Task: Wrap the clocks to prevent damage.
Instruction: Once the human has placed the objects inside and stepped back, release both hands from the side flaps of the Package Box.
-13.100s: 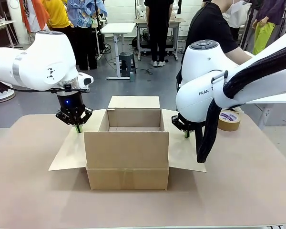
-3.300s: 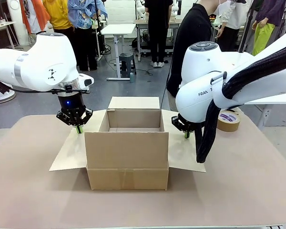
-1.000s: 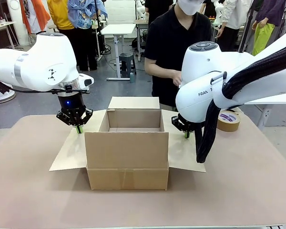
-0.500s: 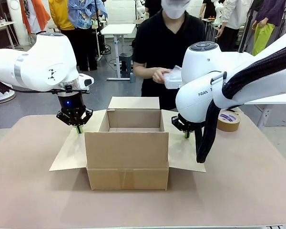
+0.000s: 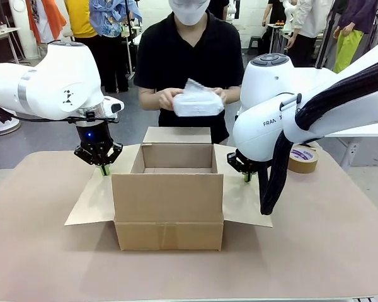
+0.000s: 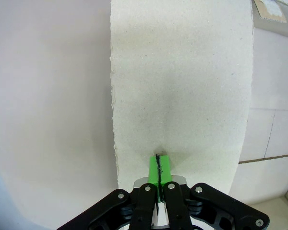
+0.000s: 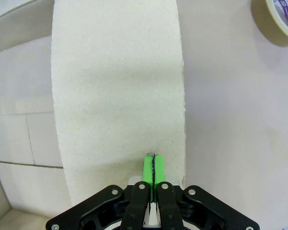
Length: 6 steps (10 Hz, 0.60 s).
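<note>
Shifted to far desk (image 5: 50, 251) edge, above box (image 5: 167, 195): person's wrapped bundle (image 5: 198, 102). Keep left pincer (image 5: 103, 168), right pincer (image 5: 246, 177) shut, pinning flaps (image 5: 94, 201) flat.

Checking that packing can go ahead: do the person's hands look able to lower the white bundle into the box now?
Probably yes. The box is open, side flaps pinned outward by the shut left gripper and right gripper; the hands hold the white bundle above its far flap, nothing between.

Robotics lab, open hall: white robot arms (image 5: 50, 78) work at a covered desk (image 5: 315, 251); further work desks (image 5: 1, 34) stand on grey flooring (image 5: 129, 123), onlookers (image 5: 107, 19) behind.
</note>
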Each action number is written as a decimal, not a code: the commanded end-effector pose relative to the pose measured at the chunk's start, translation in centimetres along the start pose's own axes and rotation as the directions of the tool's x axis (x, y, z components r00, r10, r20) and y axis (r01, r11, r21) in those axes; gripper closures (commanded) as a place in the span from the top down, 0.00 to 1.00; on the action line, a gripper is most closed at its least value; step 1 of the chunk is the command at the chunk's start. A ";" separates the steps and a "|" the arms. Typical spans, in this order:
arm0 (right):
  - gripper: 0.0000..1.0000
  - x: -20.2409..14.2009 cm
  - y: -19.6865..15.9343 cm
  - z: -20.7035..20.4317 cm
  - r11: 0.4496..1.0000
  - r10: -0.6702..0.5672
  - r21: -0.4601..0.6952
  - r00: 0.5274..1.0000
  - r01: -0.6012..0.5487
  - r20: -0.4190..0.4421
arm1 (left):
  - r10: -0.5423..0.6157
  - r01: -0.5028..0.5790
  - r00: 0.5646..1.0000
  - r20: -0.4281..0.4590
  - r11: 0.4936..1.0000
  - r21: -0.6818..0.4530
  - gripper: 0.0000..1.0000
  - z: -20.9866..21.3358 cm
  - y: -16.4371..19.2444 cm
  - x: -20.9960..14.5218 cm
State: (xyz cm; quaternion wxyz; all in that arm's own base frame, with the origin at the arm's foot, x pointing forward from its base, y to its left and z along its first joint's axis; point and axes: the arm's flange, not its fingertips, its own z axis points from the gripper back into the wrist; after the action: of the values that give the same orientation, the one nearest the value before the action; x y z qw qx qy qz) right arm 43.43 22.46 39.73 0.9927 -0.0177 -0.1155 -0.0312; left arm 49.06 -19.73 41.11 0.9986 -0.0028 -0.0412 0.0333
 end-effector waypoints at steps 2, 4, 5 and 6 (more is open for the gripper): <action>0.01 0.0 0.0 0.0 1.000 -0.001 0.000 1.000 0.001 0.000 | 0.006 -0.006 1.000 -0.002 1.000 0.001 0.00 -0.1 0.0 0.0; 0.01 0.0 0.0 0.0 1.000 -0.001 0.000 1.000 0.001 0.000 | 0.006 -0.006 1.000 -0.002 1.000 0.001 0.00 -0.1 0.0 0.0; 0.01 0.0 0.0 0.0 1.000 -0.001 0.000 1.000 0.001 0.000 | 0.006 -0.006 1.000 -0.002 1.000 0.001 0.00 -0.1 0.0 0.0; 0.01 0.0 0.0 0.0 1.000 -0.001 0.000 1.000 0.001 0.000 | 0.006 -0.006 1.000 -0.002 1.000 0.001 0.00 -0.1 0.0 0.0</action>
State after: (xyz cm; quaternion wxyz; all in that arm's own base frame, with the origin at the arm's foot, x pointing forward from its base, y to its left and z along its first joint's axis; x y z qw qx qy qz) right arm 43.43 22.46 39.73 0.9927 -0.0177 -0.1155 -0.0312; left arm 49.06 -19.73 41.11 0.9986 -0.0028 -0.0412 0.0333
